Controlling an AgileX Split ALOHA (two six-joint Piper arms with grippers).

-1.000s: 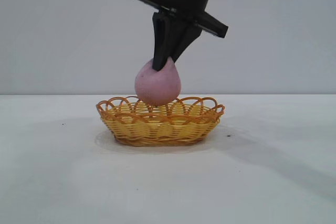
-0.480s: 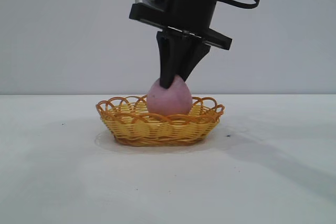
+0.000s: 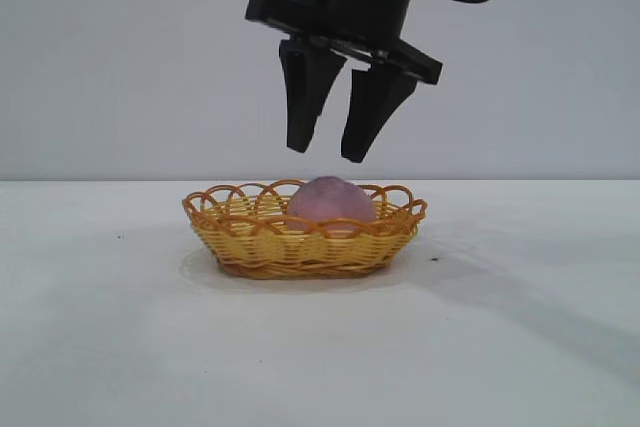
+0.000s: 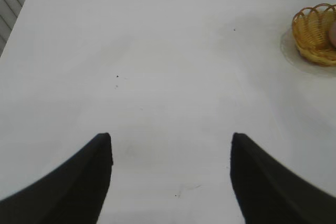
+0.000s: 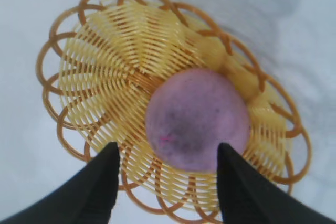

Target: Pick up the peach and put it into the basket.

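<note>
The peach (image 5: 197, 119) lay inside the basket (image 5: 100, 72) (off-centre), the right gripper (image 5: 167, 177) spread wide above it.

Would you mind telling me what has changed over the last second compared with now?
The right hand lowered the peach into the basket, let it go, opened and rose clear above it. The peach now rests inside, toward one end. The basket stayed put on the table, and the left hand hangs open over bare table, away from the basket.
</note>
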